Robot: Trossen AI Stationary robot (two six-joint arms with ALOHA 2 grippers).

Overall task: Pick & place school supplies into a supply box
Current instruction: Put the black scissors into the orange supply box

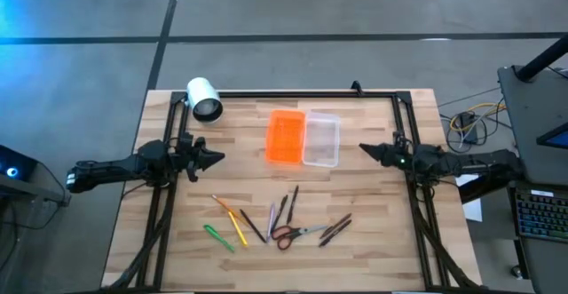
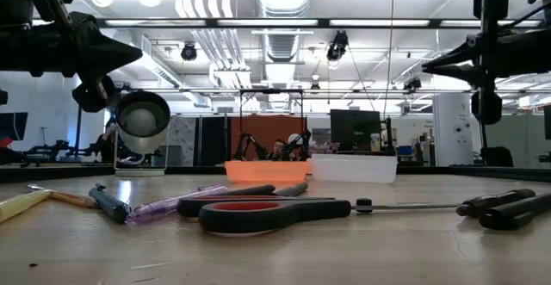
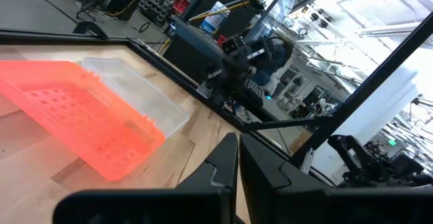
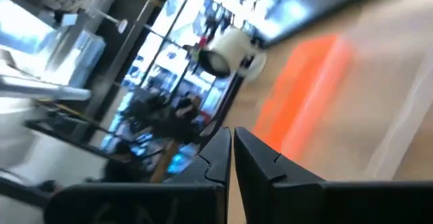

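The supply box lies open at the table's far middle: its orange lid (image 1: 286, 136) on the left, its clear tray (image 1: 321, 139) on the right. The school supplies, several pens and pencils (image 1: 253, 223) and red-handled scissors (image 1: 286, 235), lie loose on the wood near the front edge. My left gripper (image 1: 218, 158) hovers shut at the table's left side, pointing level toward the box. My right gripper (image 1: 364, 148) hovers shut at the right side, pointing level toward the tray. Neither holds anything.
A white cylinder (image 1: 203, 98) is held up on a stand at the far left of the table. A black frame (image 1: 302, 93) runs along the table's far edge and down both sides. A bare strip of wood separates the box from the loose supplies.
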